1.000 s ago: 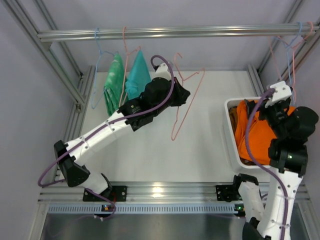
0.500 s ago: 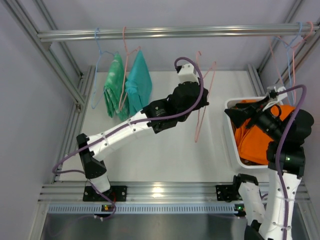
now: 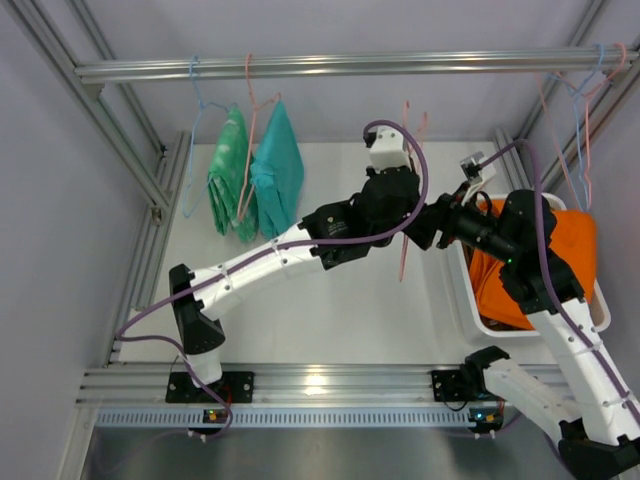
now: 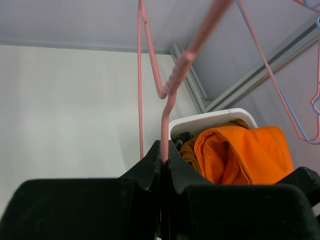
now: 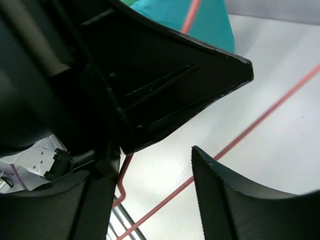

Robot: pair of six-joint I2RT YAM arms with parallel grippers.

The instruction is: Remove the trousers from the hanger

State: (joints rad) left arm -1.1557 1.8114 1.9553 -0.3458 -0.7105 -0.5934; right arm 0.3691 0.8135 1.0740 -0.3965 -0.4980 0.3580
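Observation:
My left gripper [image 4: 164, 146] is shut on the wire of an empty pink hanger [image 4: 172, 85], held upright over the table [image 3: 404, 180]. My right gripper [image 5: 150, 167] stands open right beside the left gripper [image 3: 408, 212]; the hanger's lower wire [image 5: 170, 192] crosses the gap between its fingers without touching them. Orange trousers [image 3: 575, 245] lie in the white bin [image 3: 455, 290], also seen in the left wrist view [image 4: 240, 150]. Teal trousers [image 3: 278, 170] and green trousers [image 3: 228, 170] hang on hangers from the rail [image 3: 330, 67] at the back left.
Several empty pink and blue hangers [image 3: 580, 100] hang at the rail's right end, above the bin's far side. Aluminium frame posts [image 3: 115, 120] run along both sides of the white table [image 3: 330, 310].
The left arm has carried the empty pink hanger rightwards towards the bin. The right arm has swung left from over the bin to meet it, its jaws narrowing around the wire.

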